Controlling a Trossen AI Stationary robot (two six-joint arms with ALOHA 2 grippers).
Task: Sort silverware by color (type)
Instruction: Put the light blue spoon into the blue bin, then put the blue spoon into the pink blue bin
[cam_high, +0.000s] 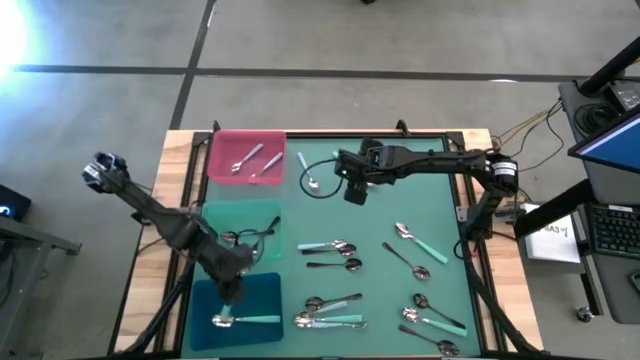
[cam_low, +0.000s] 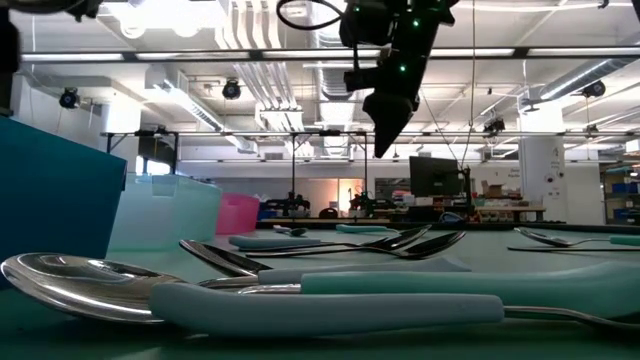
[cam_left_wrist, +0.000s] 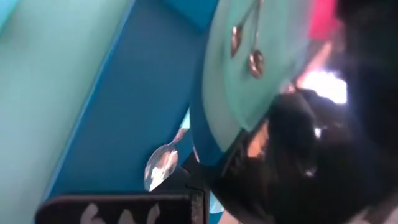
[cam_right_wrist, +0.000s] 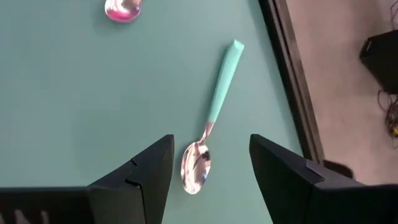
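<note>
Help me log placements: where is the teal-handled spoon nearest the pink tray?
In the high view, the teal-handled spoon lies on the mat just right of the pink tray, with the part-open right gripper to its right.

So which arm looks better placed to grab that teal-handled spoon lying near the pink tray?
Probably the right one. The right gripper hangs part open above the mat, just to the right of that teal-handled spoon. The left gripper is busy across the table over the blue tray.
</note>
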